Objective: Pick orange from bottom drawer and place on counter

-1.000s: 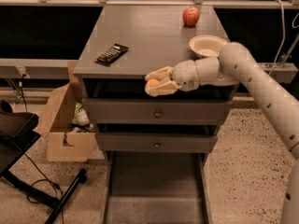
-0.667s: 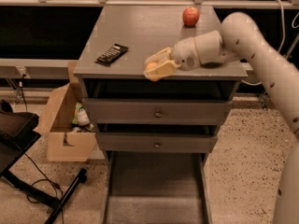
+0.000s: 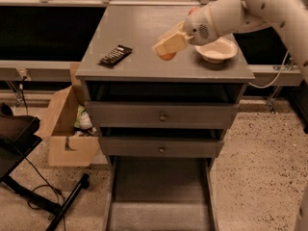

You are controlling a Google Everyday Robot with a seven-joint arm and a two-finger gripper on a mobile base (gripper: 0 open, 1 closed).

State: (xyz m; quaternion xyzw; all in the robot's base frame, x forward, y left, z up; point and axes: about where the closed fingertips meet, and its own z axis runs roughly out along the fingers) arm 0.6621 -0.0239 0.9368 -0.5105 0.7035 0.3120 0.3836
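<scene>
Grey wooden drawer cabinet, seen from the front and somewhat above. Gripper (image 3: 162,48) over the counter (image 3: 139,28), right of centre, at the end of a white arm (image 3: 269,6) from the upper right. Cream fingers (image 3: 174,39) pointing left and slightly down, pressed in on the orange (image 3: 168,57) and pinching it from above. Only the lower curve of the orange showing beneath the fingers; round, so no long axis or facing to report. Held above the counter.

Just right of the gripper, a shallow pale bowl (image 3: 219,52) on the counter, its far rim covered by the wrist. Behind the wrist, a red sliver (image 3: 192,10), too little to name. Near the left front corner, a black remote control (image 3: 115,55) lying flat, long axis slanting from front left to back right.

Below the counter, two shallow drawers with round knobs: upper drawer (image 3: 139,115) and middle drawer (image 3: 139,148), both closed. Bottom drawer (image 3: 161,186) pulled out toward the camera, long axis running front to back, near end cut off by the lower edge.

Left of the cabinet, an open cardboard box (image 3: 60,143) on speckled floor — contents hard to make out.
</scene>
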